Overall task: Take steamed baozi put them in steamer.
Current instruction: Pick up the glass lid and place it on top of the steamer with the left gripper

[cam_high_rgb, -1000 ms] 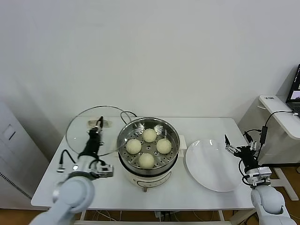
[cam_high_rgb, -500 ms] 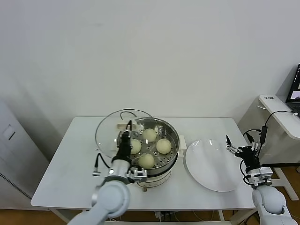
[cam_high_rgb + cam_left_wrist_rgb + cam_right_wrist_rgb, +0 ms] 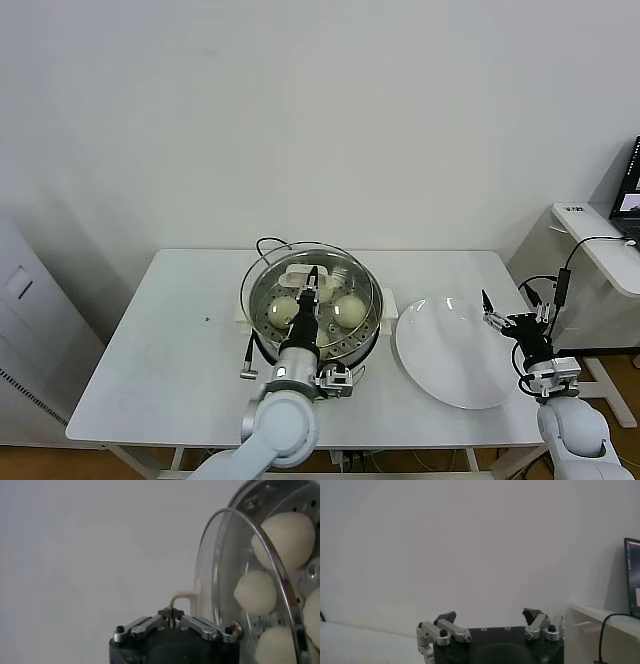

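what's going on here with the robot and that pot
The left gripper is shut on the cream handle of a glass lid and holds it over the steamer, which has the baozi in its tray. The right gripper is open, idle beside the bare white plate.

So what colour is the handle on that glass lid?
Cream-white. The lid handle shows best in the left wrist view, pinched by the left claw.

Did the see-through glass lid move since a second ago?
Yes. The left gripper, shut on its cream handle, carried the round glass lid from the table's left side rightward; now it sits over the shiny steel steamer beside the flat white plate.
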Tool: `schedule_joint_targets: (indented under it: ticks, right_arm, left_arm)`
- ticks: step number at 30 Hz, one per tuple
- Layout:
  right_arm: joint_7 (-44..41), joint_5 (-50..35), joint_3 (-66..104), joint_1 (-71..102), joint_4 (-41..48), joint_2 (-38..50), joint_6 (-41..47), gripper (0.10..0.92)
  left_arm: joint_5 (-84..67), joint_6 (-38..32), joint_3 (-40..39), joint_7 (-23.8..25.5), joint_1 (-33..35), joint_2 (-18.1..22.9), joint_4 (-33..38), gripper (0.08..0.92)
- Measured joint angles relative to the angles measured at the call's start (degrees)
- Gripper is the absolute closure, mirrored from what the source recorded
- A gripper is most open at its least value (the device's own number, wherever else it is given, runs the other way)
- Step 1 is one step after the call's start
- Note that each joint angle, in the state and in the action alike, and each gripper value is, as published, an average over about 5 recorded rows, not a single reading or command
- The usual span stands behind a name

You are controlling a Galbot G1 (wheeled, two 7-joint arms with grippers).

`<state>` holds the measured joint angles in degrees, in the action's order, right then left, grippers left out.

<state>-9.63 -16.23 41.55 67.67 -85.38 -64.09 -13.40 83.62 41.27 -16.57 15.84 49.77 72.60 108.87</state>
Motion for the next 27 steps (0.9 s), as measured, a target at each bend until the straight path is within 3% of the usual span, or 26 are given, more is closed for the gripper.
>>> schedule_joint_targets:
  ticks: [23,27]
  right_arm:
    - [-0.6,0.7,0.6,0.1,0.6,-0.5,-0.6,0.203]
    - [-0.7,0.8,0.8,0.1,0.6,-0.6,-0.7,0.203]
  left_arm:
    - [-0.6,0.6,-1.1,-2.0,0.2,2.5,-4.2,0.901]
    - [-2.4,0.9,-1.0,-2.8,0.4,2.2,-3.9,0.849]
